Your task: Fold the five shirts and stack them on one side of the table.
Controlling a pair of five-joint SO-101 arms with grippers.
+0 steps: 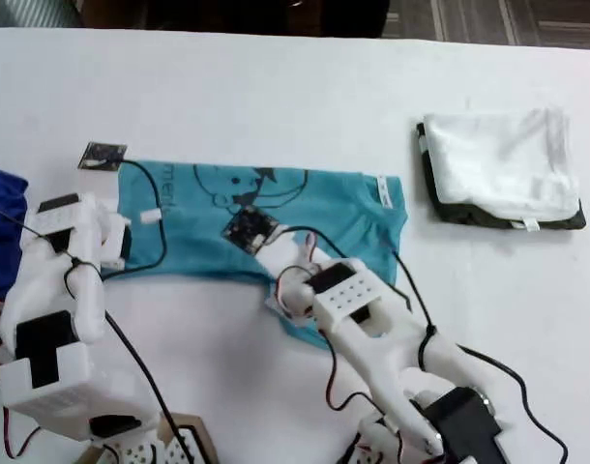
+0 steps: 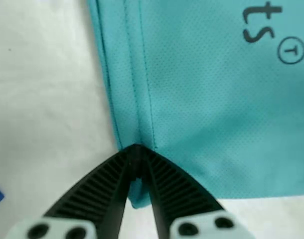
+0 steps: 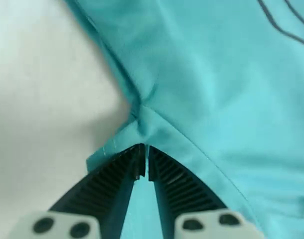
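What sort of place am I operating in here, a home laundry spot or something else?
Probably a robotics lab or workshop bench, not a home: a bare white table, loose cables trailing off the arms, the left gripper and right gripper both shut on a teal shirt, and a folded stack set aside.

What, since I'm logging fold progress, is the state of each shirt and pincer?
teal shirt: spread on the table, not fully folded.
left pincer: shut on teal shirt's edge.
right pincer: shut on teal shirt.
white shirt: folded, atop dark shirt.
dark shirt: folded, bottom of stack.
blue shirt: at table's edge, fold unclear.
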